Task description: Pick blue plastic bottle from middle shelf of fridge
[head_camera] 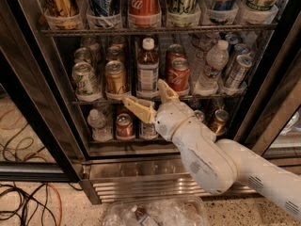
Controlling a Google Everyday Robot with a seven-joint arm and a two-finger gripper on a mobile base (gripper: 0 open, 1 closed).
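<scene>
the gripper, fingers spread wide and holding nothing, hangs before the middle shelf just below the blue plastic bottle.

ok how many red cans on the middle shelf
2. One red can stands at the front of the middle shelf, right of the blue plastic bottle; the second red can sits right behind it. Others may be hidden. The gripper is open, at the bottle's base.
</scene>
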